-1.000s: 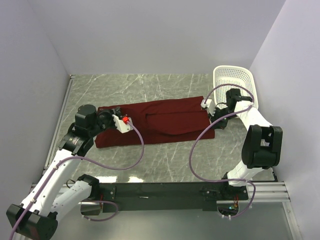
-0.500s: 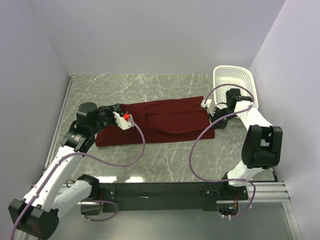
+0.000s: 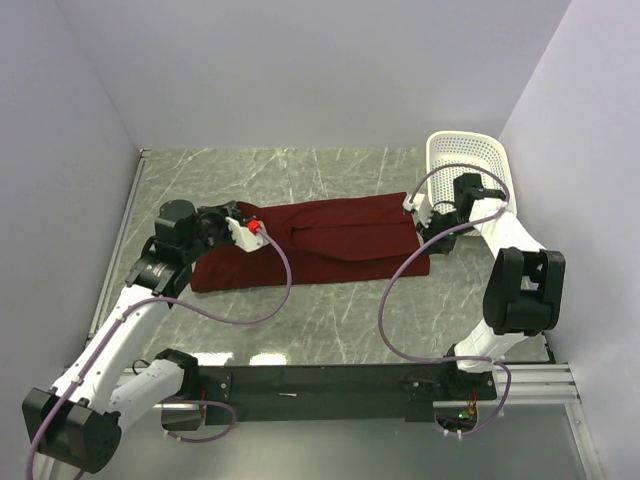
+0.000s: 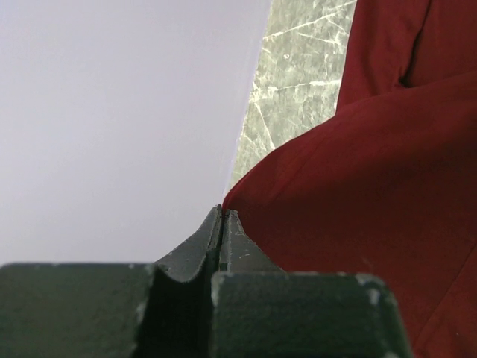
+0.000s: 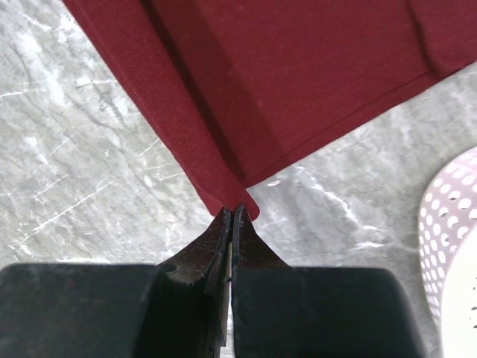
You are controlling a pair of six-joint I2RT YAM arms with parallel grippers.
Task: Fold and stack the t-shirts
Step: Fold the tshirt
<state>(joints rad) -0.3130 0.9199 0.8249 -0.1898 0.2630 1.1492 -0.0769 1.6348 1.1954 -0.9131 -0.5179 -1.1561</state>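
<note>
The left gripper [image 4: 221, 214] has its dark, matte, wedge-shaped fingers pressed together on a corner of the maroon t-shirt [image 3: 335, 238]; the soft cloth rises to the tips in a smooth, rounded fold. The right gripper [image 5: 232, 212], with tapering black fingers, is nipped shut on the corner at the opposite end, where a doubled edge with a stitched hem runs down to the tips. Between the two, the t-shirt lies as a long, plain band across the middle of the table [image 3: 330, 320], creased lengthwise, its weave fine and unprinted; its right end lies near the white basket [image 3: 465, 155], a plastic shell of rounded corners pierced all over with small holes, standing in the far right corner. The table top is grey-green stone pattern with pale veins, faintly glossy; plain pale lilac walls [image 3: 300, 70] close it on three sides; purple cables [image 3: 395, 300] loop from each wrist; a black rail [image 3: 320, 380] at the near edge carries both arm bases.
</note>
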